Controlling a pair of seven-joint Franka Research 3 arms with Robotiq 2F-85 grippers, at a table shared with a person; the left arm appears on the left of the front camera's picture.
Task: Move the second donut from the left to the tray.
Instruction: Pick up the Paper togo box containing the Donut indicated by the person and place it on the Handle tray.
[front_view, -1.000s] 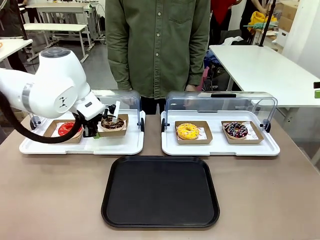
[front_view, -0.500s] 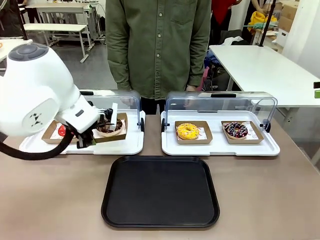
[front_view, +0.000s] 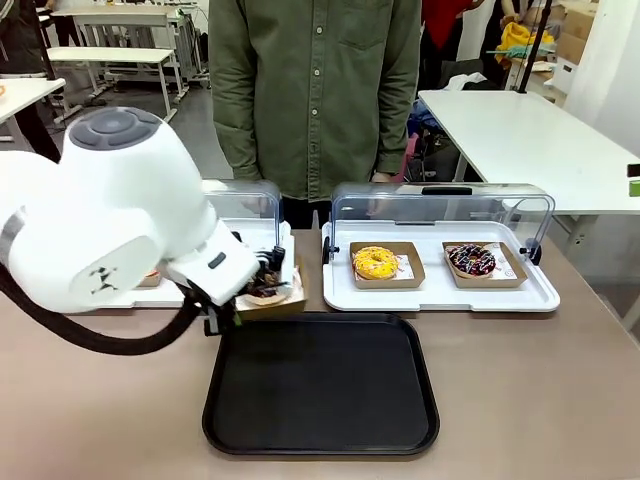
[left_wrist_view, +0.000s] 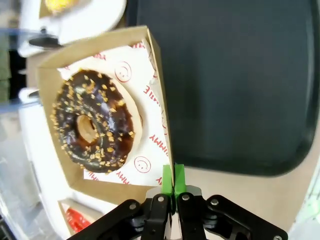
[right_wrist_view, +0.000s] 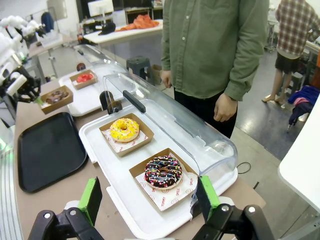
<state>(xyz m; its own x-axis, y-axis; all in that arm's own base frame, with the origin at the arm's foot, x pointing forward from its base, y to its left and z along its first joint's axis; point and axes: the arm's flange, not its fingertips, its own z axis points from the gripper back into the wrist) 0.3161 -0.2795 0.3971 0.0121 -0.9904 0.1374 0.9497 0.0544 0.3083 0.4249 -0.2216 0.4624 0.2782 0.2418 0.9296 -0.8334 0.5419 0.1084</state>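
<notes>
The left claw (left_wrist_view: 173, 186), clenched on the holder's edge, has carried the chocolate donut (left_wrist_view: 93, 121) off its white display tray. It now hangs at the black tray (front_view: 321, 384)'s far-left rim, so lowering likely comes next.

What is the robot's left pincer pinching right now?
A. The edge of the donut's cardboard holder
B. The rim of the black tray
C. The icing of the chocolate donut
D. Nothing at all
A: in the left wrist view the left pincer has its green pads shut on the wall of the cardboard holder, with the chocolate donut riding inside, untouched.
</notes>
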